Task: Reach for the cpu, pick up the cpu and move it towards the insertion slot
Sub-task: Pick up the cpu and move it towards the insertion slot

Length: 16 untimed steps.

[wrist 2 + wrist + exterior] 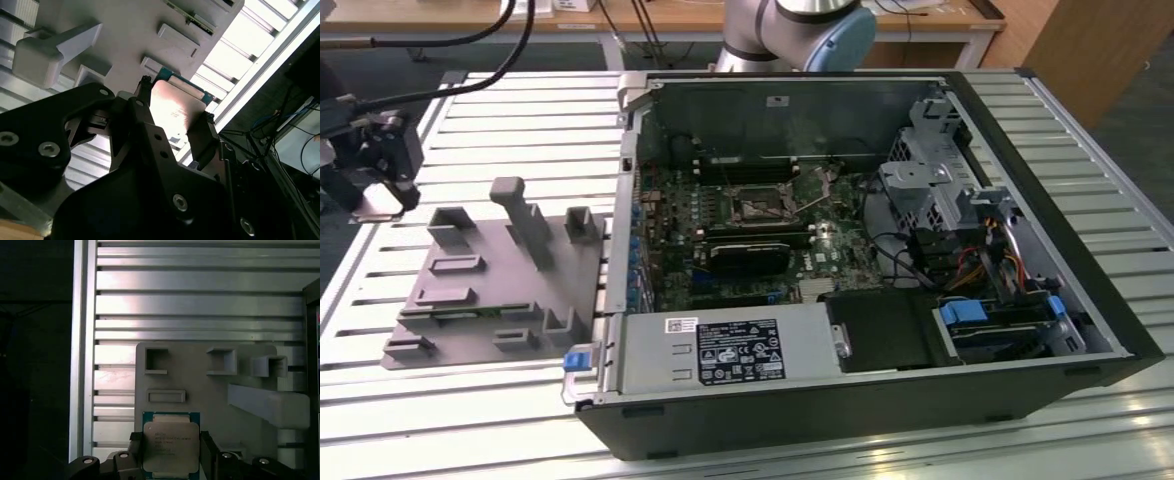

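Beside the grey fixture [480,290], at the exterior view's left, the claw [380,195] grips the cpu [171,445] by two opposite edges, well apart from the insertion slot [757,205]; so thin a hold could let the chip tilt or slip.

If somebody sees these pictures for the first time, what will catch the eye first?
The open computer case dominates the exterior view, with the insertion slot bare inside it. At that view's far left, beside the grey fixture, the gripper grips the cpu by its edges, seen close in both wrist views.
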### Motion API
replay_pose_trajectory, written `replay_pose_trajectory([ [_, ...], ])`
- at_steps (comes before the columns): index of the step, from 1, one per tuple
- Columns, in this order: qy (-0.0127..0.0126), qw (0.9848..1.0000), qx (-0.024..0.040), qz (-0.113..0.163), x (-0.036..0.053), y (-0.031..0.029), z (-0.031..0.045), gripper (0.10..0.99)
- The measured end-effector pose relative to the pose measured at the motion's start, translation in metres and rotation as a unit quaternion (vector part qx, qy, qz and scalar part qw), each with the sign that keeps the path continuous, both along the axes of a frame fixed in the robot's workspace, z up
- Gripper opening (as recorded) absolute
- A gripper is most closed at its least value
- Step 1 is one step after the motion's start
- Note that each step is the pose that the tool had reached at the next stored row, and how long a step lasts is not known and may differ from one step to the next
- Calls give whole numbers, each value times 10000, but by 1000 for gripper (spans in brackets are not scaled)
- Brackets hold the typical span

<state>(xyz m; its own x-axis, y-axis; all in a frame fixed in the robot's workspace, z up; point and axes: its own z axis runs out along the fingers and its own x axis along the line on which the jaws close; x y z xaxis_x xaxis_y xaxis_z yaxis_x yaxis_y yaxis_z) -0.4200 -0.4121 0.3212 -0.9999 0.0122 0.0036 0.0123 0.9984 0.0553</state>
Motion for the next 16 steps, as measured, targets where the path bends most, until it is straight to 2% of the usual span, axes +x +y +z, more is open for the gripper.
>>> replay_pose_trajectory([
  [7,1,10000,0,0,0,0,250,541],
  [16,1,10000,-1,0,0,0,529,541],
])
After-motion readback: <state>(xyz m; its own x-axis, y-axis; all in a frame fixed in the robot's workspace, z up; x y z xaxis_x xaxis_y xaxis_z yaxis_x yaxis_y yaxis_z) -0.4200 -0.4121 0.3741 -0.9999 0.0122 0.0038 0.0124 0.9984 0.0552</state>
